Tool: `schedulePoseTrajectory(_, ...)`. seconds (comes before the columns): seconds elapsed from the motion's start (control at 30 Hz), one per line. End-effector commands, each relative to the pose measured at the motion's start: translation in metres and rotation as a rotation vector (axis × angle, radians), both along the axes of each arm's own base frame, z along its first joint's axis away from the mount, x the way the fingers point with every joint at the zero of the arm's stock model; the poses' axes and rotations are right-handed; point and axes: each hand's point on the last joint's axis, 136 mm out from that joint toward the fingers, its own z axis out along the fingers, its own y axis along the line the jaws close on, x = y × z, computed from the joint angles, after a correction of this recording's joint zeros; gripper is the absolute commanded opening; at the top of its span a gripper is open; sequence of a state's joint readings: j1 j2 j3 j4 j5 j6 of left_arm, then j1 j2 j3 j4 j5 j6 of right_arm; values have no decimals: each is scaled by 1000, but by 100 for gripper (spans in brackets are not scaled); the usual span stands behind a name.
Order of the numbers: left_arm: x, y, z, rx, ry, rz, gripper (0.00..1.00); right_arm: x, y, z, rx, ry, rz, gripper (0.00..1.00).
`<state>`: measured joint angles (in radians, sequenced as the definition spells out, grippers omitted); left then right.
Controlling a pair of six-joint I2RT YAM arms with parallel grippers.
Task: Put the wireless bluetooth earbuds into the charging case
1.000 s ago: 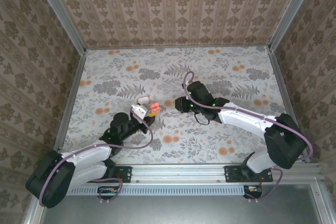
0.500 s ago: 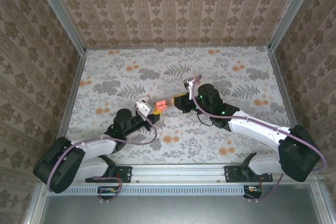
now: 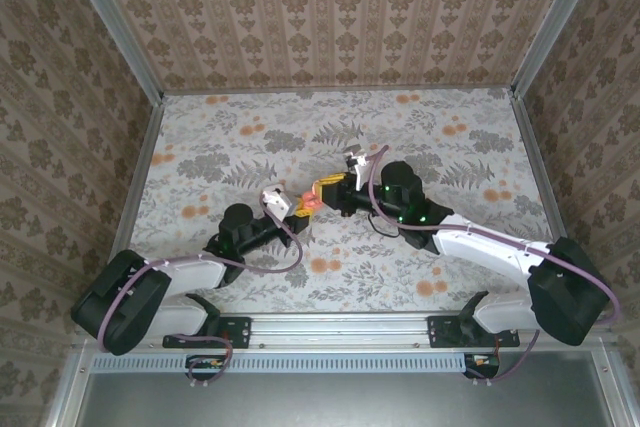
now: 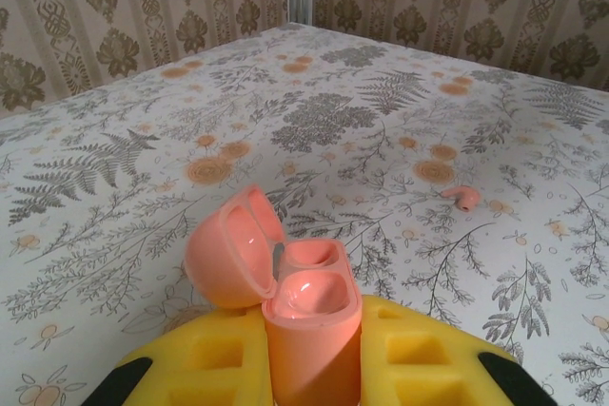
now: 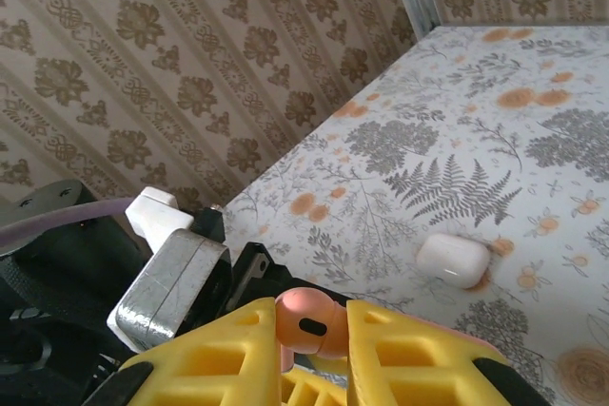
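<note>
While the open salmon-pink plastic case (image 4: 309, 320) is clamped in the left claw (image 4: 312, 344) and a tiny pink earbud (image 5: 304, 316) in the right claw (image 5: 312, 330), nothing is judged inserted yet

A tabletop (image 3: 250, 127) printed with grey ferns and orange flowers is boxed in by beige damask wallpaper on the far wall (image 3: 340, 17), left wall (image 3: 60, 107) and right wall (image 3: 590, 97). Aluminium posts (image 3: 112, 22) mark the far corners, and a metal rail (image 3: 350, 324) runs along the near edge. The light is soft and even.
</note>
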<state>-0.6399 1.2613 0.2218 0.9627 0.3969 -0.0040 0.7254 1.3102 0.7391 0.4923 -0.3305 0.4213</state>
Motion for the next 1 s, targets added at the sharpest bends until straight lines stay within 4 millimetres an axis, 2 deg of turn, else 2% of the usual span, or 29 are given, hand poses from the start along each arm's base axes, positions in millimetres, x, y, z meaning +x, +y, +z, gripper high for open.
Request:
schedulePoseTrajectory(0.0,0,-8,32,-57,-102,-48,14,-5,8,-6,10,-12,40,21)
schedulePoseTrajectory(0.23,-4,-9,43,-67,-139,-68,14,1,11,-23,-22,15,25,20)
schedulePoseTrajectory(0.33,-4,-9,46,-73,-145,-69,14,3,10,-22,-19,6,12,20)
schedulePoseTrajectory(0.37,-4,-9,47,-75,-147,-66,14,5,12,-35,-38,28,10,20)
schedulePoseTrajectory(0.43,-4,-8,49,-79,-148,-63,14,6,13,-37,-41,32,10,20)
schedulePoseTrajectory(0.97,-4,-6,65,-121,-169,-46,14,7,8,-38,-15,20,-25,19)
